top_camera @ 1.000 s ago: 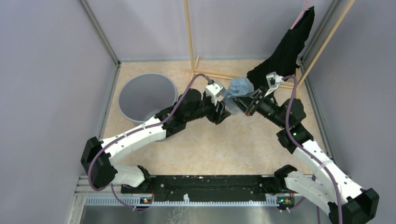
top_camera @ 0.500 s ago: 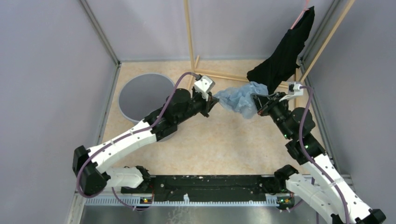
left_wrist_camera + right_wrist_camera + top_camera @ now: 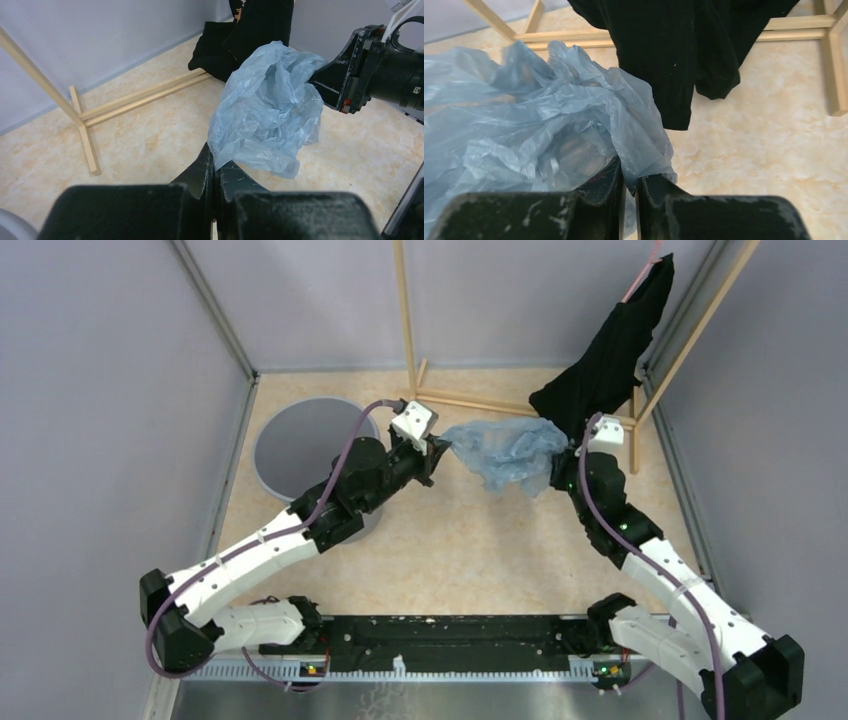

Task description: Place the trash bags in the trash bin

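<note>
My left gripper [image 3: 437, 450] and right gripper [image 3: 557, 468] each clench 1 edge of the pale-blue trash bag [image 3: 505, 450], spread between both jaws; the trash bin [image 3: 295, 435] stands to the left of the left jaws

The trash bag [image 3: 270, 110] is thin, translucent pale-blue plastic film, heavily crinkled, with a faint sheen along its creases, while the trash bin [image 3: 295, 440] is smooth, matt grey plastic. The garment [image 3: 684, 45] is soft, matt black cloth, the frame [image 3: 145, 95] is bare pale wood with a dull finish, and the bench [image 3: 150, 135] looks smooth, beige and marbled. The left fingers [image 3: 200, 172] and right fingers [image 3: 606, 182] are matt black, scuffed and scratched pale along their edges.
</note>
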